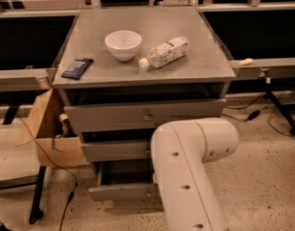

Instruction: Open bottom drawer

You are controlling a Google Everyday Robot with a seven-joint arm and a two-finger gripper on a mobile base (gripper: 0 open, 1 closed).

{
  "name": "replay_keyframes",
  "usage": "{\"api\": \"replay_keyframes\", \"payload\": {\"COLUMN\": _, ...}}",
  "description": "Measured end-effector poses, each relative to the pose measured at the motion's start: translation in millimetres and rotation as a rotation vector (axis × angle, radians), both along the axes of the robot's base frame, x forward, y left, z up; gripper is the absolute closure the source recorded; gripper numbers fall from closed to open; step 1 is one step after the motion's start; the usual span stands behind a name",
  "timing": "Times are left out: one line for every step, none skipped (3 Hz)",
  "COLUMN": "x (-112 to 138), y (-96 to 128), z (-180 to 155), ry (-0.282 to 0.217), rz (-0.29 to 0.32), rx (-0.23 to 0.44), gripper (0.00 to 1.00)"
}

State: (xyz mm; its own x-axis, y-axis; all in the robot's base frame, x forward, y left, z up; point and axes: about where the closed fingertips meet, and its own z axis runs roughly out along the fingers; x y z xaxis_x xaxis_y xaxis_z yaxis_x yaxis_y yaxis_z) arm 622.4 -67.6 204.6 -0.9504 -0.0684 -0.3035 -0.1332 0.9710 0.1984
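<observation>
The bottom drawer (120,191) is the lowest of three grey drawers in the cabinet. It stands pulled out a little, with a dark gap above its flat front. Its knob is visible just left of my white arm (190,167). My arm reaches down in front of the cabinet's right half. My gripper is hidden behind the arm, near the middle of the bottom drawer's front. The middle drawer (116,150) and top drawer (142,114) are above it; the top drawer shows a small brass knob (147,115).
On the cabinet top (195,61) lie a white bowl (123,44), a plastic bottle on its side (165,52) and a dark flat packet (77,67). A cardboard box (48,129) stands to the left. Cables lie on the speckled floor (267,177).
</observation>
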Motion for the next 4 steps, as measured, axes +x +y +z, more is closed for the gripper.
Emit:
{"api": "replay_keyframes", "payload": {"x": 0, "y": 0, "z": 1, "ry": 0.0, "rz": 0.0, "rx": 0.0, "gripper": 1.0}}
{"api": "replay_keyframes", "payload": {"x": -9, "y": 0, "z": -3, "ry": 0.035, "rz": -0.006, "rx": -0.002, "gripper": 1.0}}
{"api": "replay_keyframes", "payload": {"x": -21, "y": -3, "z": -7, "ry": 0.071, "rz": -0.008, "rx": -0.006, "gripper": 1.0}}
{"api": "replay_keyframes", "payload": {"x": -21, "y": -3, "z": -3, "ry": 0.075, "rz": -0.007, "rx": -0.006, "gripper": 1.0}}
